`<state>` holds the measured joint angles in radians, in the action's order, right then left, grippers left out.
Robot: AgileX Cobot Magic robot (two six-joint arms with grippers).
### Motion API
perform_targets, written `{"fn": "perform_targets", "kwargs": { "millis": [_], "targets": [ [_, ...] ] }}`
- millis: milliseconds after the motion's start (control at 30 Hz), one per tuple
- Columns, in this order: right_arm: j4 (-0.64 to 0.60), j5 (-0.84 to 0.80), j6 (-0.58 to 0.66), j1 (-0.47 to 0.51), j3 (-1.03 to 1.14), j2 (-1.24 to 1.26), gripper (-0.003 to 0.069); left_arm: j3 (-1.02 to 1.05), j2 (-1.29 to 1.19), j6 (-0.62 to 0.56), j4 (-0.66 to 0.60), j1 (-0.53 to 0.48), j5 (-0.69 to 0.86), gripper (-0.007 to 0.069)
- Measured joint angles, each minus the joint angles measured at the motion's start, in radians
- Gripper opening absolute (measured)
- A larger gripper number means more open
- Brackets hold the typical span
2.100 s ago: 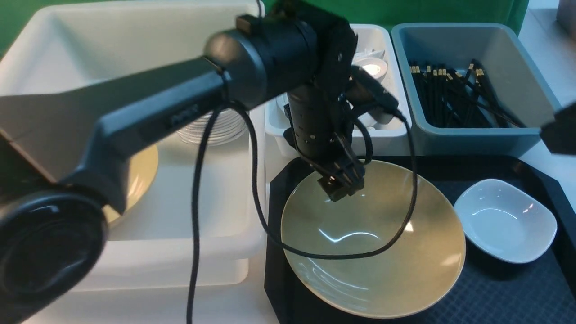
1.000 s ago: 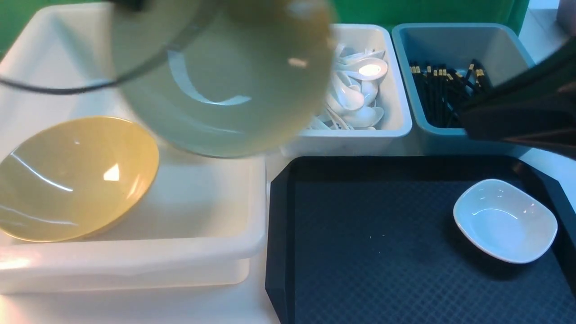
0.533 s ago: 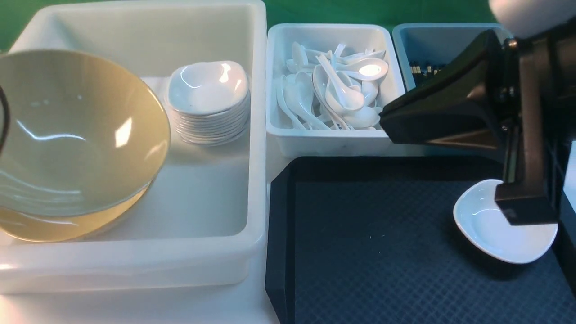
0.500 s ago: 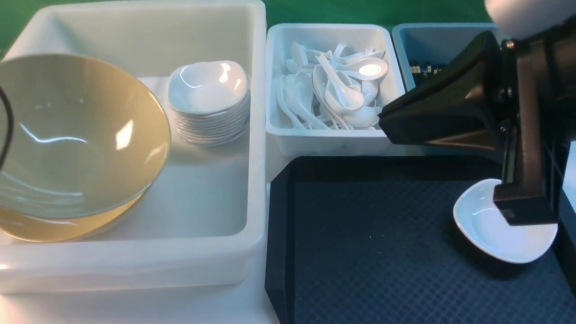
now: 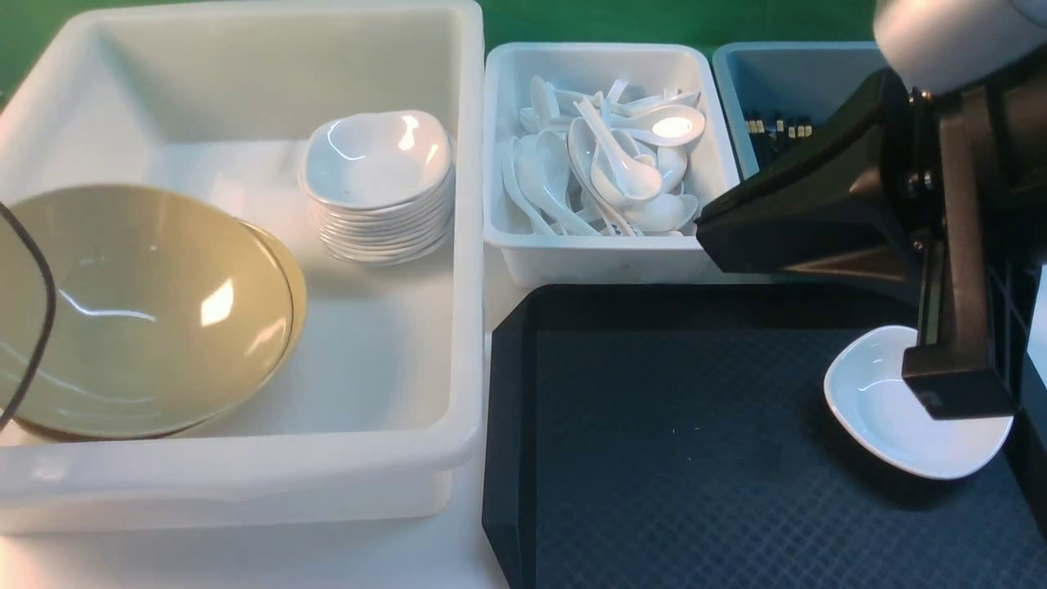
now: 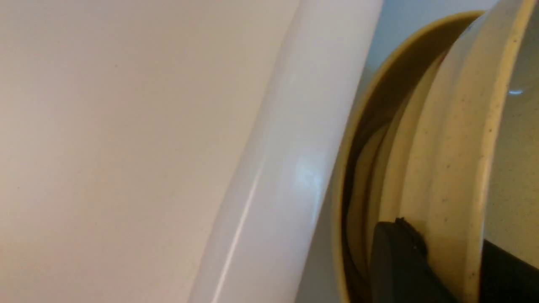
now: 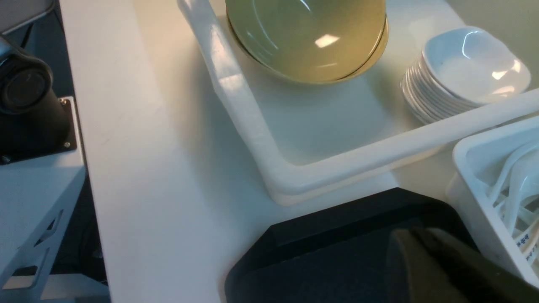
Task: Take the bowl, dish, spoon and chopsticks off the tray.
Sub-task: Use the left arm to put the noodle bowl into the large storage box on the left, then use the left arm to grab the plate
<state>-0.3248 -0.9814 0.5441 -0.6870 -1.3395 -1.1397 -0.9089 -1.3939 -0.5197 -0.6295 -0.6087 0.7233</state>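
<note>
The bowl has dropped into the bin, left gripper clamping its rim; right gripper, jaws unreadable, is well above the tray's last dish.

- I see a big white bin filling the left half of the front view.
- Dish stack stands in its upper right part.
- A yellow bowl rim shows at its lower left.
- Spoon bin, upper centre, is heaped with white spoons.
- Blue bin, upper right, holds black sticks; I can't see most of it.
- Green backdrop runs along the top.
- White table lies under all of it.
</note>
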Motion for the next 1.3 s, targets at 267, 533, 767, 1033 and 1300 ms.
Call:
{"fn": "perform_targets", "kwargs": {
  "millis": [267,533,767,1033,1300],
  "targets": [
    [0.007,-0.031,0.0,0.0,0.0,0.0,0.0041,-0.004,0.002,0.008,0.062,0.0,0.048,0.0344],
    [0.045,-0.078,-0.007,0.0,0.0,-0.001,0.0043,-0.144,0.069,0.073,0.144,0.0,0.171,0.0514],
    [0.237,-0.105,-0.172,-0.001,0.0,-0.005,0.0045,-0.344,0.207,0.18,0.179,0.208,0.3,0.0321],
    [0.464,-0.197,-0.366,-0.001,0.007,-0.005,0.0045,-0.355,0.183,0.115,0.229,0.846,0.187,0.0008],
    [0.603,-0.265,-0.533,-0.001,0.148,0.086,0.0045,-0.464,-0.117,0.163,0.381,1.282,0.09,-0.0011]
  ]
}}
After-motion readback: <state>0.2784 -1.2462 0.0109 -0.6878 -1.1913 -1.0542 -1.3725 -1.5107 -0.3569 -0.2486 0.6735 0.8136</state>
